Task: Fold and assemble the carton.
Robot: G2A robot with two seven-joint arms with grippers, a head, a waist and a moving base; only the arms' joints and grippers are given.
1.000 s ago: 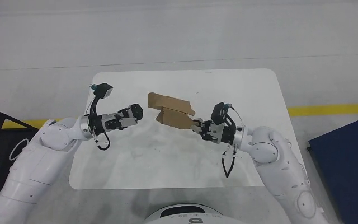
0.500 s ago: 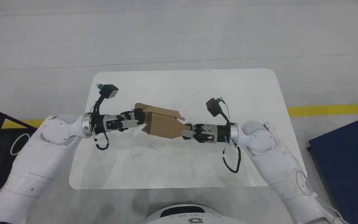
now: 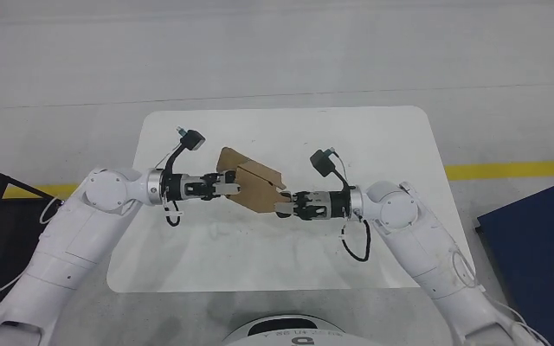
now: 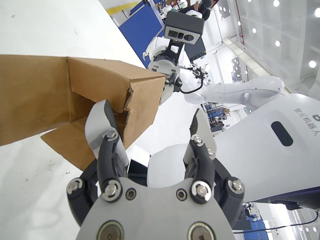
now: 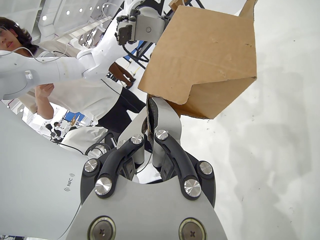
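**A:** Where is the brown corrugated cardboard carton (image 3: 251,180) now?

**B:** Over the middle of the white rounded bench (image 3: 381,147), half opened into a sleeve and slung between the two arms; I can't tell whether its lowest corner touches the bench.

**A:** Who actually has it?

**B:** The right fingers (image 5: 163,116) are closed tight on the edge of one end flap; that thin pinch looks like the only real hold. The left fingers (image 4: 100,123) are spread wide; one sits in the mouth of the open end, against a ragged inner flap; the other hangs in free air, so they grip nothing.

**A:** So what worries you?

**B:** The flap is hinged on a crease; any sideways push from the left could swing the whole carton about that crease, or pull the cardboard out of the pinch. The ragged edge may also tear further if the inner finger drags along it.

**A:** And the fold itself?

**B:** Push at the wrong panel and the sleeve likely collapses flat rather than squaring up; close carelessly and the left fingers could trap two layers together.
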